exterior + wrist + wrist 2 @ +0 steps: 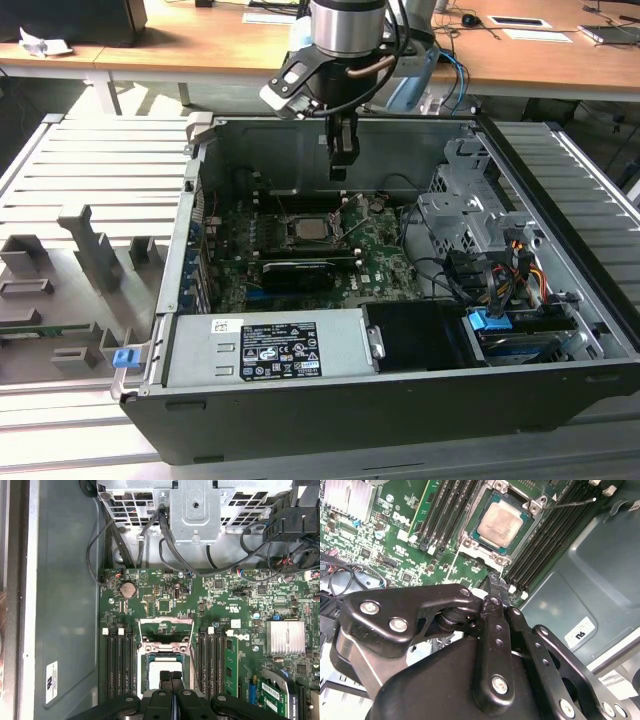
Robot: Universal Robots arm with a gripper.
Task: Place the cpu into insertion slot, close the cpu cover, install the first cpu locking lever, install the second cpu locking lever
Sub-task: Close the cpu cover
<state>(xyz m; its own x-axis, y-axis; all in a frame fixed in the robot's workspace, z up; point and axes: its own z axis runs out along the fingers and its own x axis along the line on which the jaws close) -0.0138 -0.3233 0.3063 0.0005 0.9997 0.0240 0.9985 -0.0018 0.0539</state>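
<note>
The cpu (500, 524) lies flat in its socket on the green motherboard (395, 530), its pale metal top showing in both wrist views (161, 669). The cpu cover (165, 623), a thin metal frame with a square window, stands tilted up at the socket's right edge in the exterior view. A thin wire locking lever (570, 502) sticks out from a socket corner, unlatched. My gripper (340, 172) hangs above the socket inside the case. Its black fingers (171, 680) are shut together with nothing between them, tips (493, 580) just short of the socket's edge.
Black memory slots (119, 660) flank the socket on both sides. A long black card (298, 272) lies across the board nearer the power supply (270, 350). A drive cage (465, 215) and cable bundles (500, 275) fill the case on the exterior view's right.
</note>
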